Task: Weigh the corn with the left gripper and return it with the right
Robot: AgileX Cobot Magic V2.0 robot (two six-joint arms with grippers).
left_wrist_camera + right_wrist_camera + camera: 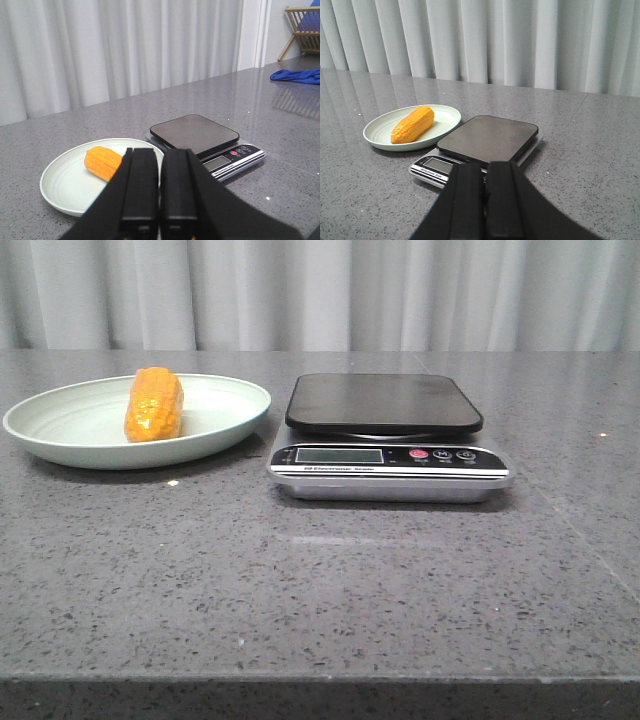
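The orange-yellow corn (154, 404) lies on a pale green plate (70, 440) at the left of the table. It also shows in the left wrist view (102, 162) and the right wrist view (413, 124). A kitchen scale (388, 436) with a bare black platform stands to the right of the plate, and its display is blank. My left gripper (160, 152) is shut and empty, held above the table short of the plate. My right gripper (485, 167) is shut and empty, short of the scale (485, 142). Neither gripper shows in the front view.
Grey speckled stone table with a white curtain behind. In the left wrist view a blue cloth (298, 75) and a wooden rack (303, 26) lie far off to the side.
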